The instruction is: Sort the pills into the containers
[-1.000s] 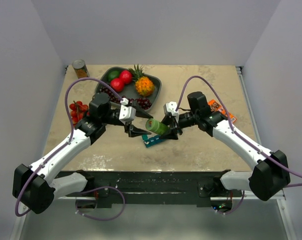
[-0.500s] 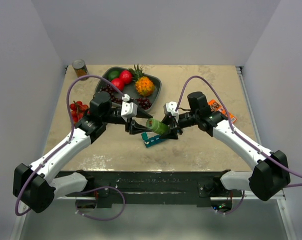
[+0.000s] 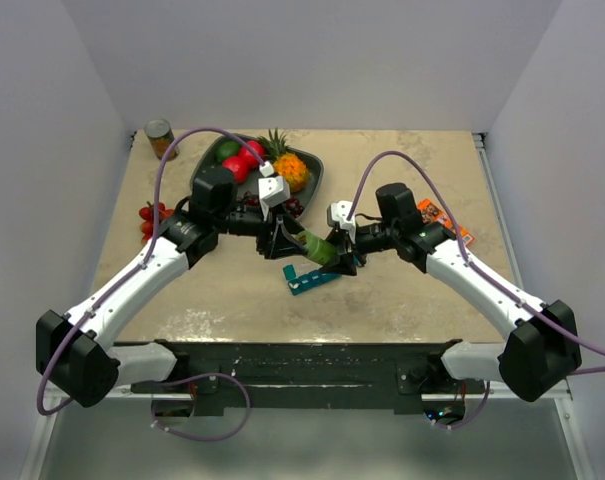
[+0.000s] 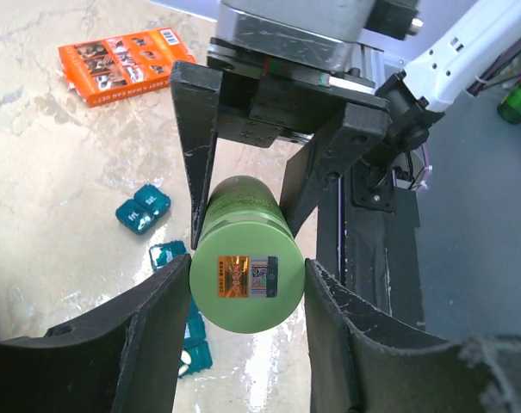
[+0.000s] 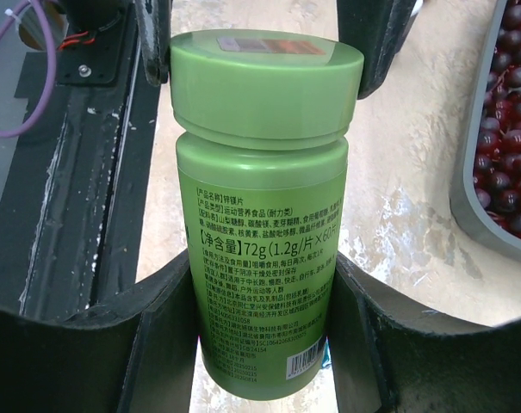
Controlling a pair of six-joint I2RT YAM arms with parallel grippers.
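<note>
Starting at the right pincer: narrowed to a firm clamp on the lower body of the small green round plastic bottle, lifted clear of the counter. Opposite, at the left pincer: about half closed, with a finger pressed to each side of the flat green screw cap, so judged to be gripping it. Slung tilted between the two, with the long axis running pincer to pincer, cap end toward the left arm, base toward the right. Seen end-on from the left wrist, hence well lined up for a twist about that axis; probably the step in hand, with neither arm nearer than the other. Underneath and slightly aside, midway along the counter and closer to its near edge than its far one: the strip of small teal-blue plastic cube containers, with a loose pair close by. White pills visible outside the bottle, in an open compartment at the end of the strip. Farther out, toward the right edge, an orange cardboard box.
</note>
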